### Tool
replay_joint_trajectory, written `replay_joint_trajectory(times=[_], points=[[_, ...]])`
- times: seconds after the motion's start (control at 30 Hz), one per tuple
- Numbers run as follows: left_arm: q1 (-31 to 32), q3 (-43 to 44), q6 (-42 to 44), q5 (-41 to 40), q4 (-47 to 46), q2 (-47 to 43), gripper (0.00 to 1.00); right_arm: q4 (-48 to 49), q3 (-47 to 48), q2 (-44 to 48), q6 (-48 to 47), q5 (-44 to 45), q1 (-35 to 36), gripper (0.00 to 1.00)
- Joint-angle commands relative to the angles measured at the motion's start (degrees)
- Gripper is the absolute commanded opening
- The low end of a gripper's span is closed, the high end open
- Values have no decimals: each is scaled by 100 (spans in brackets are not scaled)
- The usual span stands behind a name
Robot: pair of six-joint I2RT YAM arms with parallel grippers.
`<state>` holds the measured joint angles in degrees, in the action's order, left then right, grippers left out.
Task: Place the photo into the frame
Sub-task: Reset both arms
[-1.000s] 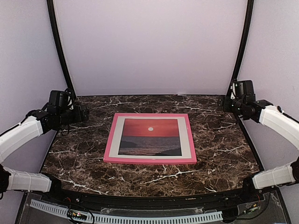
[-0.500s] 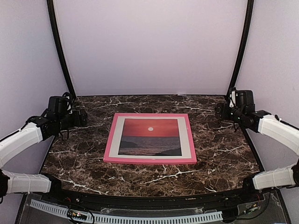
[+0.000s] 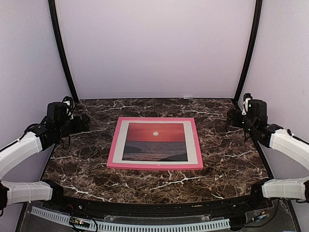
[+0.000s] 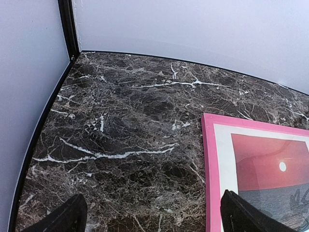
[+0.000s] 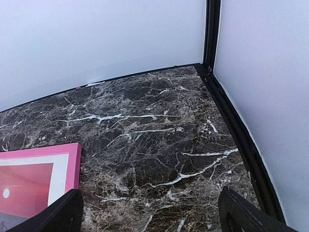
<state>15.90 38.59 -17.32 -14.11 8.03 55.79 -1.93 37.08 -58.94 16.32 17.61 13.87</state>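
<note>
Starting at the near edge, a white slotted strip (image 3: 145,226) runs across in front of the table (image 3: 145,186), whose top is dark brown marble veined with white. The left arm (image 3: 24,191) and right arm (image 3: 285,186) rise from the near corners and reach along the two sides.

Farther in, the frame (image 3: 154,166) lies flat in the middle of the table, pink-red face up. The photo (image 3: 155,140) sits inside its opening, face up: a wide white border around a red-orange sky, a small white sun and a dark grey sea.

Level with the frame's far half, the left gripper (image 3: 82,121) hangs over the table's left edge, well apart from the frame and pointing toward it. Its wrist view shows the two dark fingers (image 4: 67,217) spread wide, with bare marble and the frame's left edge between them. The right gripper (image 3: 232,117) hangs over the right edge in the same way. Its fingers (image 5: 241,212) are also spread wide and hold nothing, and the frame's far right corner shows beyond them.

At the far end, a black post (image 3: 60,48) stands at the left corner and another post (image 3: 248,48) at the right, against a pale lilac wall (image 3: 154,48).
</note>
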Motion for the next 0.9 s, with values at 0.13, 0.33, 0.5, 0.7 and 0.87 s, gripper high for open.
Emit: replay_joint_trajectory(times=[0.13,0.33,0.5,0.7,0.87], points=[[-186,-206,-389,395,-389,-393,99,-92,136,8,200,5,-18,99],[-201,-280,-254,53,-370,-848,99,-748,369,313,310,351,-16,99],[-201,-432,-75,-30,-465,-1380,99,-826,114,1065,253,119,-10,99],[-201,-370,402,-17,-334,-2006,99,-929,3,1584,90,-55,6,99],[-201,-437,558,242,-194,-2260,99,-958,-7,1642,109,-81,18,99]])
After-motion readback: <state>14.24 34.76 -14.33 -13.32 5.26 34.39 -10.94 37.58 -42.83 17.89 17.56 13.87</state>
